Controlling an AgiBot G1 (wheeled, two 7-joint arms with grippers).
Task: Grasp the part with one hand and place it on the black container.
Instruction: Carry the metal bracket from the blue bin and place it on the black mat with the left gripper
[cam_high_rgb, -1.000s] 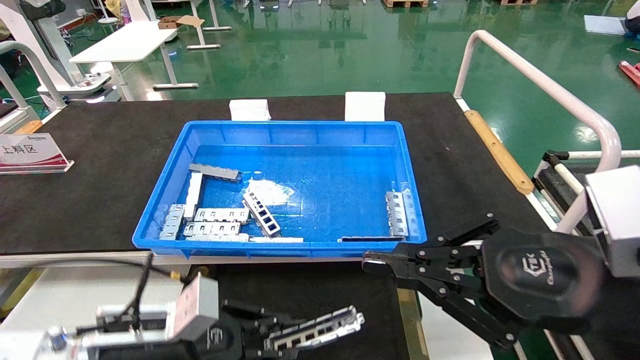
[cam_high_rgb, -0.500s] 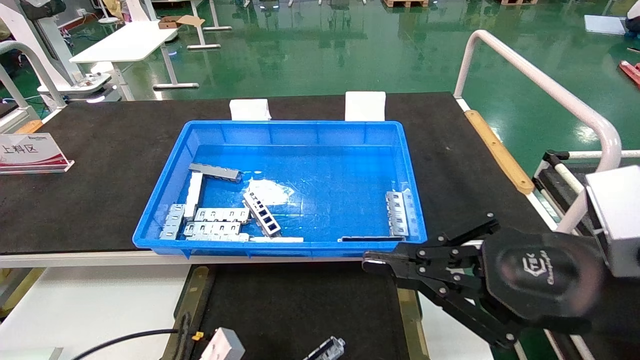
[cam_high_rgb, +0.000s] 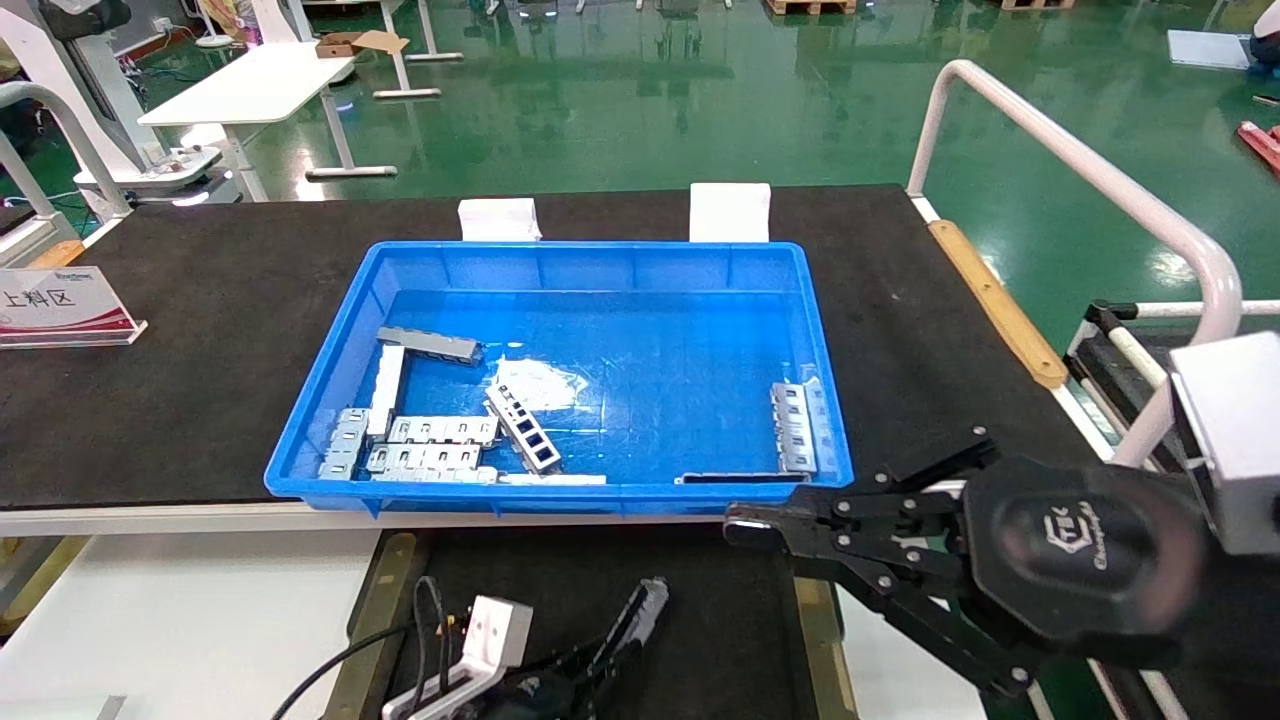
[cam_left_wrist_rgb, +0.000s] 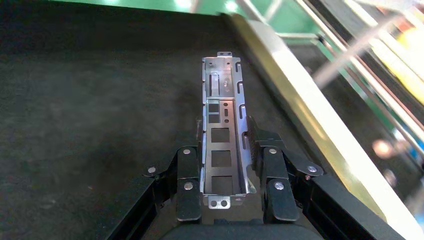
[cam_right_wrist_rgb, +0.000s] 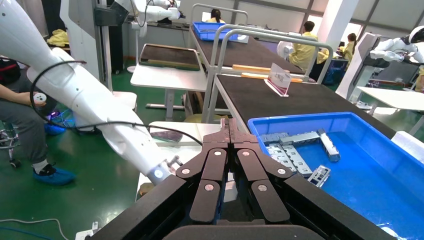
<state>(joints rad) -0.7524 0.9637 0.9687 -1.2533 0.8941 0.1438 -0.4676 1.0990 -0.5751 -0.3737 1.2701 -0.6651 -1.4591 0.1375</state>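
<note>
The part (cam_left_wrist_rgb: 222, 115), a silver channel strip with rectangular cutouts, is clamped lengthwise between the jaws of my left gripper (cam_left_wrist_rgb: 225, 129), which is shut on it. It hangs just above the black container (cam_left_wrist_rgb: 90, 110), near the olive strip (cam_left_wrist_rgb: 295, 110) on one side. In the head view the part (cam_high_rgb: 640, 608) shows edge-on at the bottom, pointing toward the bin, with the left gripper (cam_high_rgb: 612, 652) over the black container (cam_high_rgb: 690, 600). My right gripper (cam_high_rgb: 738, 524) hovers shut and empty at the bin's near right corner; in its own view the right gripper (cam_right_wrist_rgb: 229, 123) has its tips together.
A blue bin (cam_high_rgb: 590, 256) on the black table mat holds several more metal pieces (cam_high_rgb: 430, 440). A white rail (cam_high_rgb: 1090, 175) and a wooden strip (cam_high_rgb: 995, 300) run along the right side. A sign (cam_high_rgb: 60, 305) stands at far left.
The left gripper went nearly out of view, then came back into view lower and turned. The part, earlier lying flat and sideways, now stands edge-on pointing toward the bin. The right arm has not moved.
</note>
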